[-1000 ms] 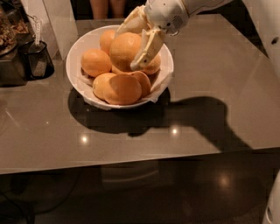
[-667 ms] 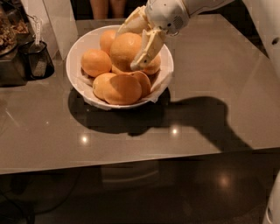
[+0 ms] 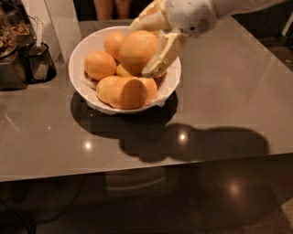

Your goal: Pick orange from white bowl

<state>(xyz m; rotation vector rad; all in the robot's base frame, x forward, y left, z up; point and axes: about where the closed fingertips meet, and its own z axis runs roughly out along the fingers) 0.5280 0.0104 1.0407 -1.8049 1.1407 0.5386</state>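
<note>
over white bowl (image 3: pixel 170 86), gripper (image 3: pixel 143 48) around orange (image 3: pixel 133 51)

Tool (image 3: pixel 141 50) top centre of view, over white bowl (image 3: pixel 73 80), closed around top orange (image 3: pixel 132 45), one finger each side. Fingers (image 3: pixel 162 55) cream-yellow, matte, long and flat, tapering to blunt rounded tips. Lower finger broad, paddle-like, with darker shaded strip along its inner edge. Upper finger slimmer, paler, partly cut by frame top. Both join a rounded white wrist housing (image 3: pixel 190 16), smooth glossy shell, a few small grey marks on its face, too blurred to read. White arm link (image 3: pixel 242 4) runs from housing to upper right edge, plain smooth casing, slightly grey along its underside, seam with housing only faintly visible
</note>
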